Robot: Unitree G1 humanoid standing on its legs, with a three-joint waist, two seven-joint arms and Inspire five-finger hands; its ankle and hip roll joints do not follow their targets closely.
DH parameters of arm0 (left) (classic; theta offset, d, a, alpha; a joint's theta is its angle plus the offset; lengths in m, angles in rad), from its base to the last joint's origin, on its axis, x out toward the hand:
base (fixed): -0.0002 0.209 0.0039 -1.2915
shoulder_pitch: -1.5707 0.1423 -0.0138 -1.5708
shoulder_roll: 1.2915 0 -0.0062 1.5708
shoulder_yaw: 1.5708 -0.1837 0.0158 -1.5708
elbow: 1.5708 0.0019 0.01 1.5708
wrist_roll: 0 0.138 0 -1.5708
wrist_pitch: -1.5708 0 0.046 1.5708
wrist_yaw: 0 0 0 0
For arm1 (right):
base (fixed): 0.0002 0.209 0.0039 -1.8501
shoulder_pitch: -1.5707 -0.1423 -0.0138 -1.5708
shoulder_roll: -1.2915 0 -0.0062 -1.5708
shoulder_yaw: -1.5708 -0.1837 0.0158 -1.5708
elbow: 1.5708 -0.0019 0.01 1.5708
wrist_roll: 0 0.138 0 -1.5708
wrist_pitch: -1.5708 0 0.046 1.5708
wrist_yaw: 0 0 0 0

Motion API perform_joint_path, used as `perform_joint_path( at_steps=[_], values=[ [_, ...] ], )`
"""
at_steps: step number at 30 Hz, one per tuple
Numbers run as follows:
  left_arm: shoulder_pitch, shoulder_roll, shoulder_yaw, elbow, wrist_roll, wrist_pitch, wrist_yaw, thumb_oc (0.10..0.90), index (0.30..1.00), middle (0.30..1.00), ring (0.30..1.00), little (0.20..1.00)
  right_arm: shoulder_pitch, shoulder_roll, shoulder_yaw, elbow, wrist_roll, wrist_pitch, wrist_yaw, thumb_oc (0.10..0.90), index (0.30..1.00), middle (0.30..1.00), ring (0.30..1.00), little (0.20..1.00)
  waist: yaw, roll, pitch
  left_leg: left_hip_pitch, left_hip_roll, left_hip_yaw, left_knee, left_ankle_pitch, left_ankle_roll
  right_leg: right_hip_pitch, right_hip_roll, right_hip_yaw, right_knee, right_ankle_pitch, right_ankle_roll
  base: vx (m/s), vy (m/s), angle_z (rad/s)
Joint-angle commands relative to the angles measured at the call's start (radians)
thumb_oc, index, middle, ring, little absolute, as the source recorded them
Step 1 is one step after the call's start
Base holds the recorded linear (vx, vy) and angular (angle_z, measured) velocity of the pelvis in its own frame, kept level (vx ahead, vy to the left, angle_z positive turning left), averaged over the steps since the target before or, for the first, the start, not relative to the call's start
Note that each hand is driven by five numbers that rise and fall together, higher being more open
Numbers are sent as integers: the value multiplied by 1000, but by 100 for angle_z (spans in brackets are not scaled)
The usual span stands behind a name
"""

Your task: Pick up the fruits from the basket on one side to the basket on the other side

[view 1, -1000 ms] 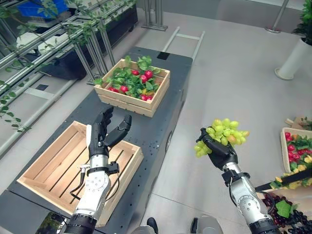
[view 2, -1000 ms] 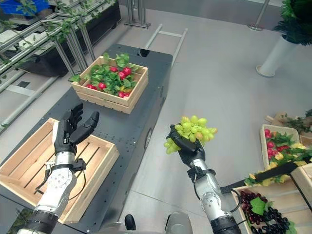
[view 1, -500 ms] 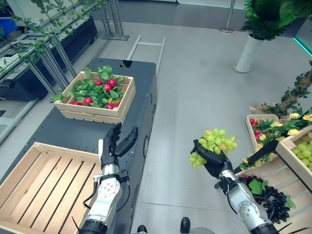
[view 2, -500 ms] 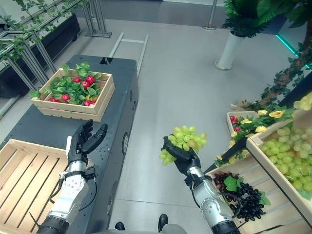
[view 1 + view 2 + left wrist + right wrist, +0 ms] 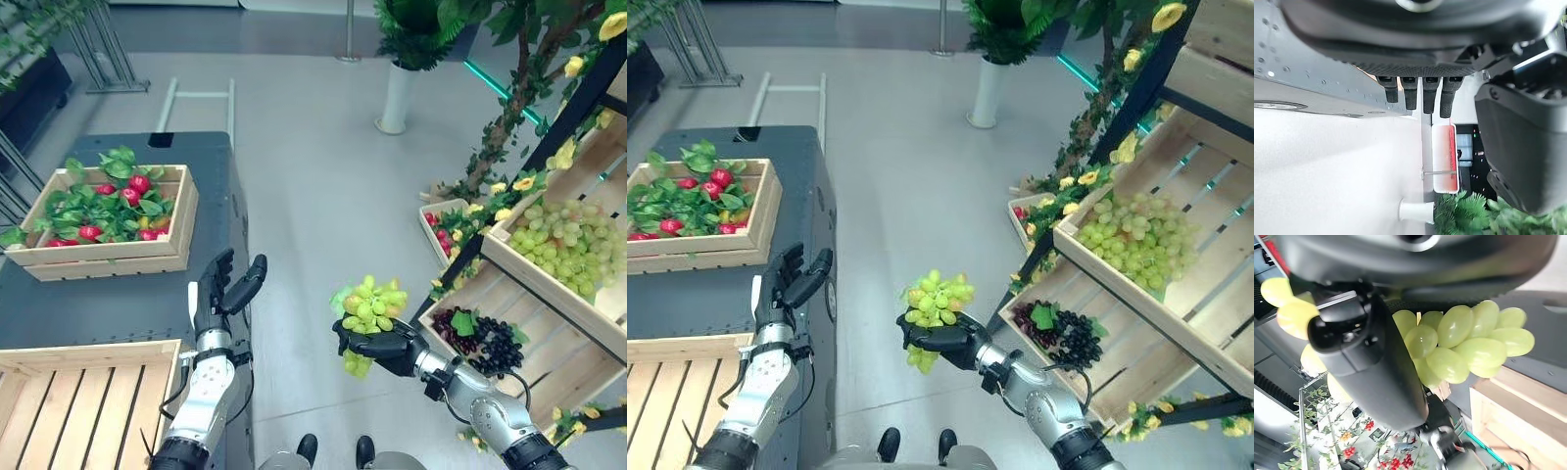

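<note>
My right hand is shut on a bunch of green grapes, held in the air above the grey floor between the dark table and the shelf. In the right wrist view the grapes sit between the thumb and the palm. My left hand is raised over the right edge of the dark table, fingers straight and empty; its fingers stand straight in the left wrist view. An empty slatted wooden crate lies on the table at the lower left.
A wooden crate of red fruit and leaves stands at the table's far end. To the right, a slanted wooden shelf holds green grapes and dark grapes, with a small crate of red fruit on the floor. A white planter stands behind.
The camera has swung to the right, bringing the shelf into view. My right hand with the grapes has dropped lower and turned more level. The left hand holds the same pose.
</note>
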Motion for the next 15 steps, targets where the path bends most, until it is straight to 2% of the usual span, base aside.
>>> perform_joint_path(
  at_steps=[1,4,7,10,12,14,15],
  values=[
    [-140,12,-13,-7,70,-111,15,800,900,900,900,900,-43,9,-34,-145,97,-92,21,400,300,300,300,300,-31,20,-29,65,-9,51,6,-151,-1,38,27,7,22,-21,-12,-25,127,-9],
    [-123,0,-17,-5,69,-108,11,800,900,900,900,900,10,42,-43,-148,88,-114,17,400,300,300,300,300,-47,23,-32,75,-7,83,-13,-154,5,26,23,19,-13,17,6,-10,103,-18],
    [-91,5,-14,-17,76,-101,21,800,900,900,900,900,38,56,-52,-164,63,-112,37,400,300,300,300,300,-48,24,-33,78,-1,120,-21,-156,6,18,21,-3,-28,34,15,-21,41,-31],
    [-42,30,23,-34,84,-96,65,800,900,900,900,900,21,47,-47,-166,7,-84,128,400,300,300,300,300,-16,29,-16,97,22,246,-40,-160,4,-29,-13,-190,108,41,35,-100,27,-101],
    [-36,47,59,-27,68,-91,51,800,900,900,900,900,-4,17,-36,-158,-31,-82,180,400,300,300,300,300,-1,36,-9,84,38,277,-32,-153,7,-27,-31,-223,244,-13,14,-115,-17,-184],
    [-40,54,69,-16,59,-92,42,800,900,900,900,900,-17,2,-35,-148,-47,-91,195,400,300,300,300,300,7,34,-10,77,41,283,-21,-154,8,-14,-47,-239,269,-27,6,-42,-86,-93],
    [-45,60,81,3,55,-101,33,800,900,900,900,900,-29,-22,-33,-130,-85,-118,213,400,300,300,300,300,18,25,-15,74,51,292,-8,-156,0,46,-69,-263,198,-38,-2,0,-138,-51]
  ],
)
